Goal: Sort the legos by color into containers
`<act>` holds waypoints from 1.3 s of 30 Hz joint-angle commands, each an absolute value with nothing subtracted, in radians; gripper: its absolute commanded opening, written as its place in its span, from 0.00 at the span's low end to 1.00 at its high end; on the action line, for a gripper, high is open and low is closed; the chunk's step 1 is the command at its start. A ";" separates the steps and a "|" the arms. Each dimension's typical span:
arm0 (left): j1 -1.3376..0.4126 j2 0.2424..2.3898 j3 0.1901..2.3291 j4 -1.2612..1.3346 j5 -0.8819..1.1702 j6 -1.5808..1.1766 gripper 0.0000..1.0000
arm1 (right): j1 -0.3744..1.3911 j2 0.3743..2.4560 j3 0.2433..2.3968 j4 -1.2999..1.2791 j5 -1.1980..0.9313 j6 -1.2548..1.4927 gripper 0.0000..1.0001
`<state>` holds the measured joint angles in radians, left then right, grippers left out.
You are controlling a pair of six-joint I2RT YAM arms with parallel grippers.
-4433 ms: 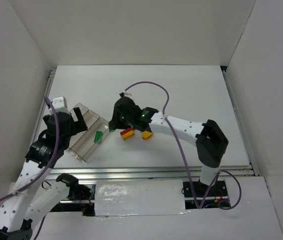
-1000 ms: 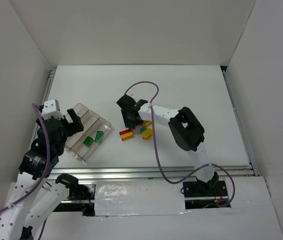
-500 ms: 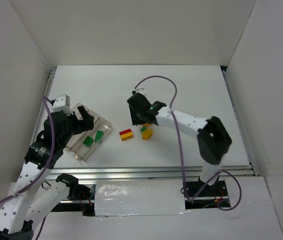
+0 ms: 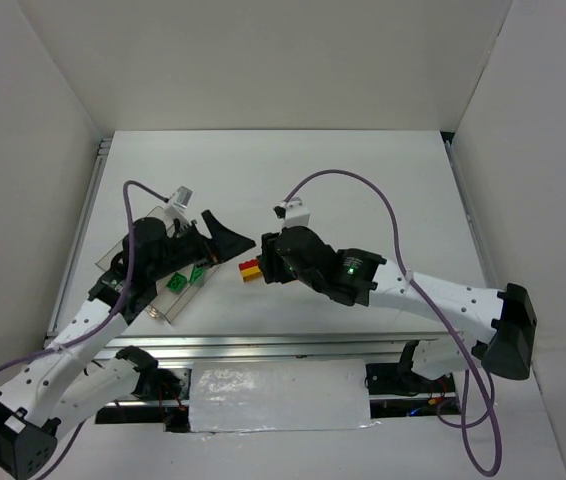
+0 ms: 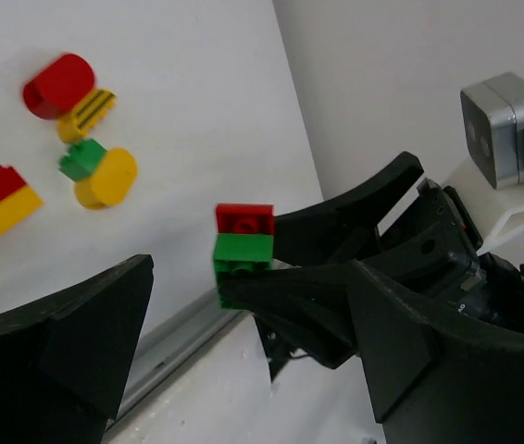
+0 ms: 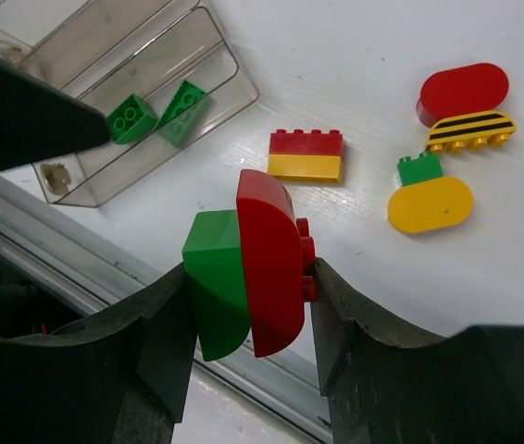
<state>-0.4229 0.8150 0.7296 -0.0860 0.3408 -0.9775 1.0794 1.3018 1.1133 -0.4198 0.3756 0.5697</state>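
Clamping a red-green brick pair [image 6: 243,268] in the right gripper [image 4: 271,264], right of the tray [image 6: 236,72], left gripper [image 4: 218,245] splayed wide, seemingly over the tray's right edge, two green wedges [image 6: 132,117] inside it

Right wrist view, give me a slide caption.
Right gripper holds a red-green brick pair; two green bricks sit in the tray.

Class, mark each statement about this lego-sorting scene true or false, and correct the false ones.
1. The right gripper holds a joined red and green brick. True.
2. The left gripper is shut on a yellow brick. False: it stands open and grips nothing.
3. Two green bricks lie in the clear tray. True.
4. The red-and-yellow block is inside the tray. False: it lies on the table beside the tray.
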 commanded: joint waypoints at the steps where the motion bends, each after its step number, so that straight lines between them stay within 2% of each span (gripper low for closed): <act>1: -0.523 0.839 0.764 0.037 0.356 -1.020 0.98 | 1.124 1.266 1.141 -0.416 0.448 0.603 0.00; 10: -0.586 0.908 0.741 0.052 0.318 -1.017 0.92 | 1.167 1.235 1.164 -0.417 0.500 0.595 0.00; 13: -0.588 0.917 0.738 0.072 0.339 -1.017 0.90 | 1.170 1.200 1.146 -0.391 0.502 0.591 0.00; 16: -0.592 0.925 0.736 0.109 0.376 -1.022 0.83 | 1.170 1.186 1.131 -0.357 0.495 0.580 0.00; 21: -0.606 0.962 0.736 0.152 0.449 -1.019 0.79 | 1.170 1.184 1.137 -0.325 0.483 0.552 0.00; 24: -0.614 0.973 0.730 0.193 0.469 -1.029 0.65 | 1.169 1.196 1.149 -0.325 0.485 0.548 0.00; 25: -0.615 0.971 0.730 0.193 0.471 -1.025 0.54 | 1.170 1.200 1.152 -0.327 0.488 0.548 0.01; 27: -0.617 0.962 0.733 0.187 0.469 -1.020 0.43 | 1.169 1.210 1.152 -0.328 0.509 0.546 0.01; 28: -0.617 0.959 0.736 0.183 0.469 -1.019 0.31 | 1.169 1.215 1.152 -0.327 0.517 0.548 0.01; 30: -0.618 0.951 0.741 0.176 0.471 -1.012 0.14 | 1.169 1.232 1.157 -0.331 0.540 0.548 0.01; 34: -0.620 0.953 0.749 0.189 0.503 -1.005 0.03 | 1.167 1.252 1.154 -0.298 0.528 0.540 0.02; 35: -0.618 0.957 0.747 0.202 0.512 -0.999 0.01 | 1.166 1.253 1.154 -0.295 0.511 0.540 0.11; 37: -0.618 0.960 0.749 0.215 0.534 -0.988 0.00 | 1.164 1.241 1.134 -0.272 0.482 0.538 0.35; 38: -0.617 0.959 0.749 0.218 0.535 -0.974 0.00 | 1.161 1.218 1.123 -0.258 0.451 0.523 0.52; 39: -0.618 0.954 0.747 0.222 0.540 -0.966 0.00 | 1.140 1.204 1.094 -0.226 0.349 0.514 0.55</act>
<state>-0.5919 0.9710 0.7303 0.1349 0.3927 -0.9943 1.1690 1.2297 1.1183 -0.3946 0.4568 0.5304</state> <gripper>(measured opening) 0.482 0.546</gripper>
